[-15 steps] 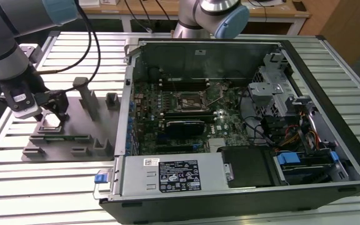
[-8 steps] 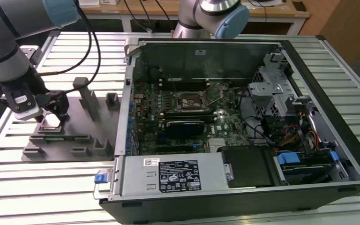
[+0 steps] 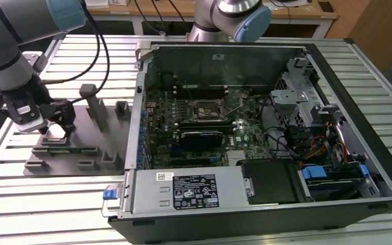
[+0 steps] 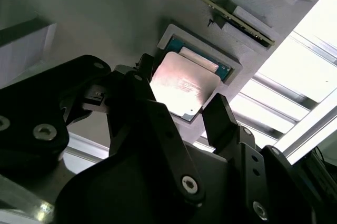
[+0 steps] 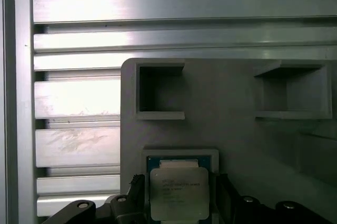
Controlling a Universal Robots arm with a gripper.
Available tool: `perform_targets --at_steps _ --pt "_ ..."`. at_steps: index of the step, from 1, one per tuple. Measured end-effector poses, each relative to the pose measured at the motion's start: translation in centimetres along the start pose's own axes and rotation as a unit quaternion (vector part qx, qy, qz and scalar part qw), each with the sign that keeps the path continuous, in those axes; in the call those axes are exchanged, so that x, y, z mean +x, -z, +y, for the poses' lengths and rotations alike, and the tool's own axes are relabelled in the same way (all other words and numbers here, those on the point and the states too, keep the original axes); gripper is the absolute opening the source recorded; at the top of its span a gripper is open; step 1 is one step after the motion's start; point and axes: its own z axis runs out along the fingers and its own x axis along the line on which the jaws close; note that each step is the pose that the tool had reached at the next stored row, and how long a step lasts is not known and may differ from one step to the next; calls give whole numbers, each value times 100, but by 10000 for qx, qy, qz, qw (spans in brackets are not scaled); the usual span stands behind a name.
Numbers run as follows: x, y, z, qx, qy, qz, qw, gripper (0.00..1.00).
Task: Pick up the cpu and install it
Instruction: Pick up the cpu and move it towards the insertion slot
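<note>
Print on the cpu (image 5: 175, 192) and the power-supply label (image 3: 196, 191) is unreadable

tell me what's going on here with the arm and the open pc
The robot arm's gripper is down at the grey fixture plate on the exterior view's left, beside the open computer case. It is right at the cpu, which sits at a shallow recess in that plate. The cpu is not yet gripped. The cpu is not yet in the motherboard socket inside the case.
</note>
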Motion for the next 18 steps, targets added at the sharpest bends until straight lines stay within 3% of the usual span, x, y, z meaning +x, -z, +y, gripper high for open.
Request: perform_targets --at_steps 18 --pt "19 -27 -2 -1 0 -1 10000 65"
